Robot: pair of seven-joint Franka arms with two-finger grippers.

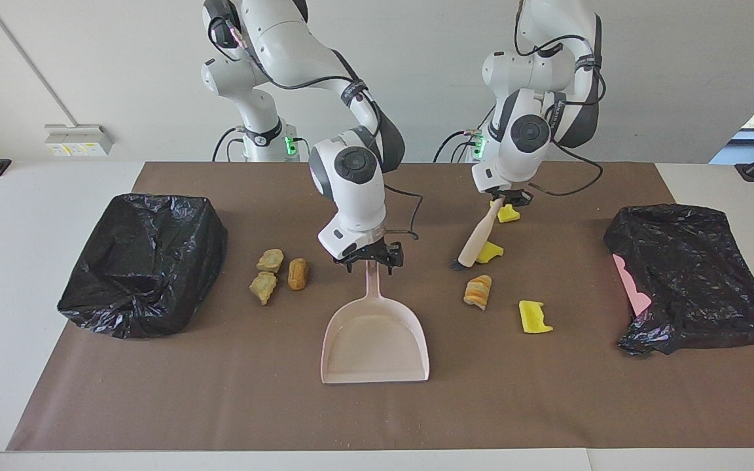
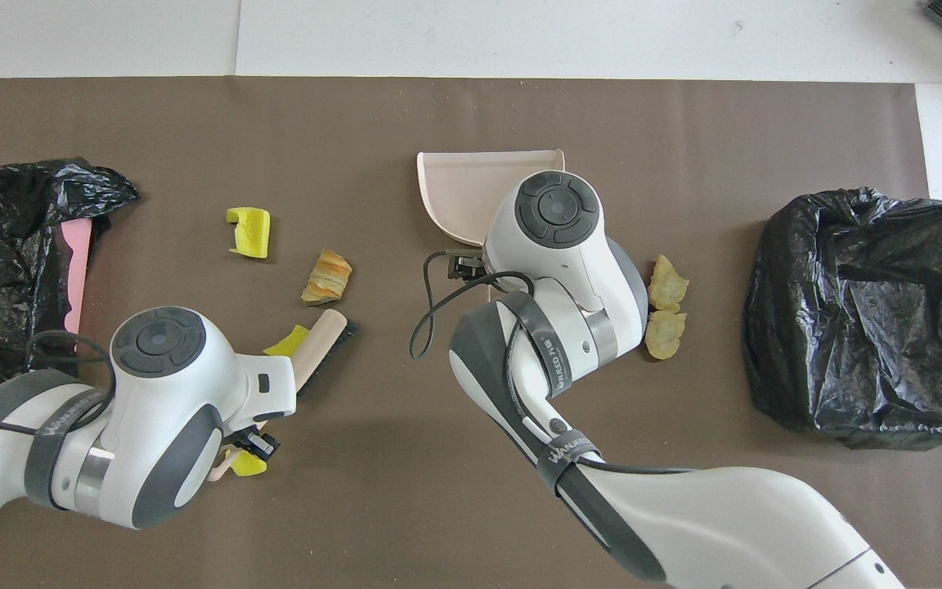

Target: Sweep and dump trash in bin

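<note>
Trash (image 1: 478, 292) lies scattered on the mat; none is in the dustpan (image 1: 377, 340) or either bin (image 1: 144, 261). My left gripper (image 1: 504, 198) has its fingers clamped on the brush (image 1: 475, 241), beside a yellow scrap (image 1: 489, 252). My right gripper (image 1: 372, 256) hangs spread wide over the dustpan handle. I'd grip the handle squarely, then sweep low toward the pan.

Yellow scraps (image 1: 535, 317), an orange-and-cream striped chunk (image 1: 478, 291) and tan lumps (image 1: 271, 260) dot a brown mat (image 1: 220, 392) beside a pale pink dustpan (image 1: 376, 343) and black bags (image 1: 141, 261).
</note>
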